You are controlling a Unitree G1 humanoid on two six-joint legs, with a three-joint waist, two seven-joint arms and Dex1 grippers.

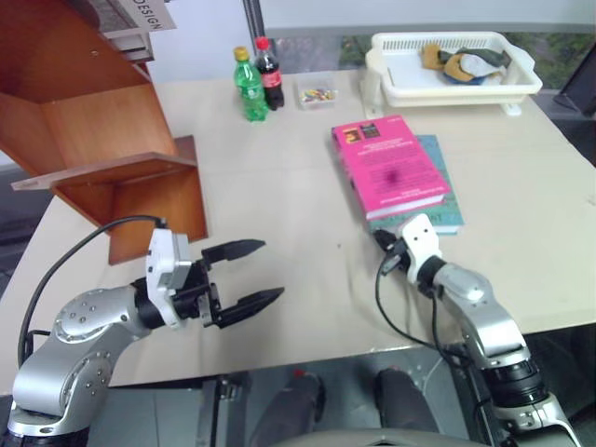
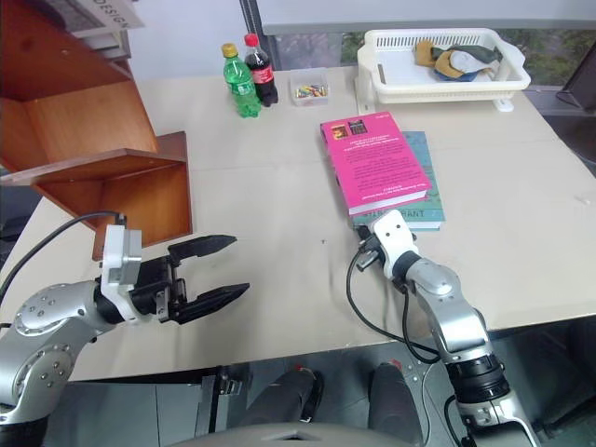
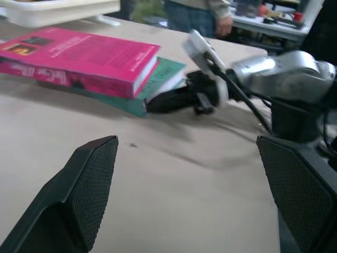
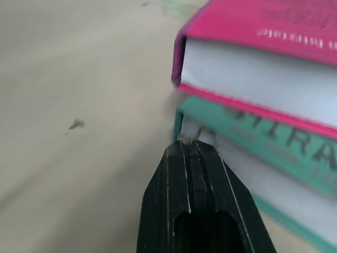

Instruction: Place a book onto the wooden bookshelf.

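The book point(image 1: 389, 166) lies flat on the table point(image 1: 279, 186), stacked on a thinner teal book point(image 1: 438, 209), long axis running away from us. Our right gripper point(image 4: 192, 150), fingers pressed shut, points at the stack's near corner, low by the teal cover, so it is much the nearer arm. Our left gripper point(image 1: 244, 277) hovers well apart with fingers spread wide, empty. The wooden bookshelf point(image 1: 102, 121) stands far left. Legible writing: "DESIGN" on a volume atop the shelf; the teal cover's lettering is only partly readable.

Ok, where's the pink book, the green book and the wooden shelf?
Pink book point(image 1: 389, 166): left eye view, middle of its cover.
Green book point(image 1: 441, 216): left eye view, uncovered near corner.
Shelf point(image 1: 104, 126): left eye view, side panel.
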